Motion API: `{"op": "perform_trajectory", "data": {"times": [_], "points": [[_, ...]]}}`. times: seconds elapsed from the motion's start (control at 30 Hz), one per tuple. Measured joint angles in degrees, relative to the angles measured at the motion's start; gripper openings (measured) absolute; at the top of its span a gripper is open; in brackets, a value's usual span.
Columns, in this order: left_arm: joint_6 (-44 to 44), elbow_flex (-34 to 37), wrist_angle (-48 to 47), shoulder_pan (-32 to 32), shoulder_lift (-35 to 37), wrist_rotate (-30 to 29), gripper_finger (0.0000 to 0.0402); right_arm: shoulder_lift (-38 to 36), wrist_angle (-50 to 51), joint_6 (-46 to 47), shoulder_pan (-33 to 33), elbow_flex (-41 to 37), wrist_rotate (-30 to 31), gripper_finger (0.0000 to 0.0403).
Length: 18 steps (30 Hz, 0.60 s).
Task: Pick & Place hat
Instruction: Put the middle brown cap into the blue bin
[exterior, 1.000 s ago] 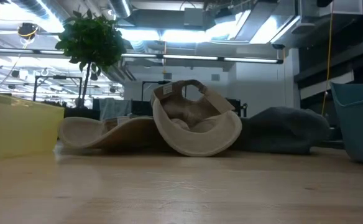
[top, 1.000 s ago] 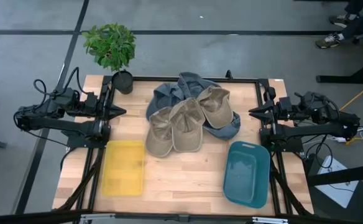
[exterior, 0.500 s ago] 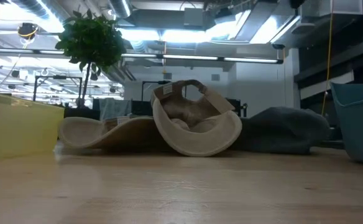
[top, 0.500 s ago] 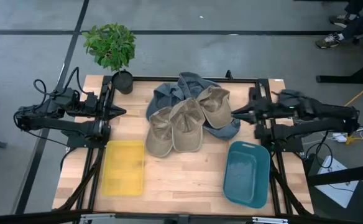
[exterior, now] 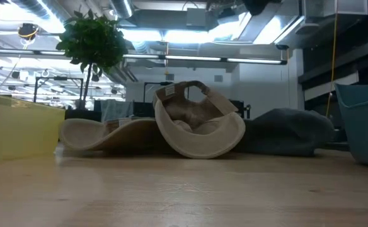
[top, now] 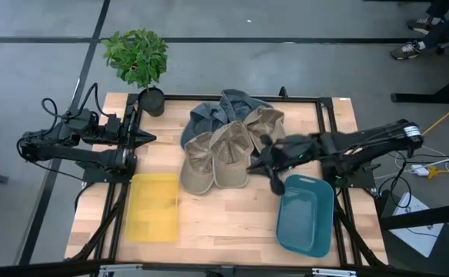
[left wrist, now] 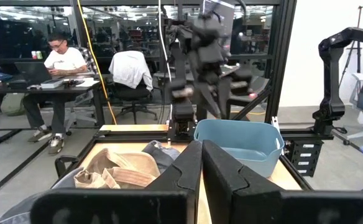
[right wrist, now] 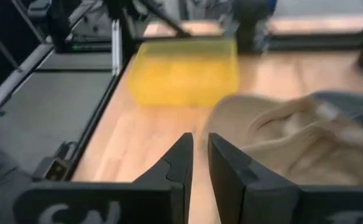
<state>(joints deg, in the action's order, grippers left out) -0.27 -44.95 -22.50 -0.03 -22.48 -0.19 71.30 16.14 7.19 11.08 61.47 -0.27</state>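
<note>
Three tan caps lie in a pile at the table's middle: one on the left (top: 197, 161), one in the middle (top: 232, 154), one on the right (top: 264, 129). They rest partly on blue-grey hats (top: 221, 111) behind them. In the low view one tan cap (exterior: 200, 129) stands on edge, its hollow facing the near edge. My right gripper (top: 263, 160) is above the table by the right tan cap's near side, fingers close together, touching nothing; its wrist view (right wrist: 200, 146) shows a tan cap (right wrist: 281, 137) ahead. My left gripper (top: 149, 138) waits shut at the left edge.
A yellow bin (top: 154, 206) stands near left, a teal bin (top: 305, 214) near right, just beside my right arm. A potted plant (top: 138, 58) stands at the far left corner. A black frame runs along the table's edges. A person sits in the room behind (left wrist: 60, 59).
My right gripper has left the table's right edge and swung toward the left, out over the table to the right side of the cap pile. The caps have not moved.
</note>
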Motion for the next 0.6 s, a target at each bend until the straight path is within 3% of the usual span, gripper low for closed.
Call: {"op": "perform_trajectory", "data": {"times": [0.4,0.5,0.6], "points": [[0.00,0.00,0.00,0.02,0.00,0.01,0.0012,12.74,-3.46,-2.99,4.93,-0.11,1.12,0.0051],[0.00,0.00,0.00,0.00,0.00,0.00,0.0012,14.77,-3.27,-3.19,4.89,-0.11,5.98,0.0051],[0.00,0.00,-0.02,0.00,0.00,0.01,0.0010,16.30,-2.00,-5.38,4.87,-0.11,14.71,0.0051]]}}
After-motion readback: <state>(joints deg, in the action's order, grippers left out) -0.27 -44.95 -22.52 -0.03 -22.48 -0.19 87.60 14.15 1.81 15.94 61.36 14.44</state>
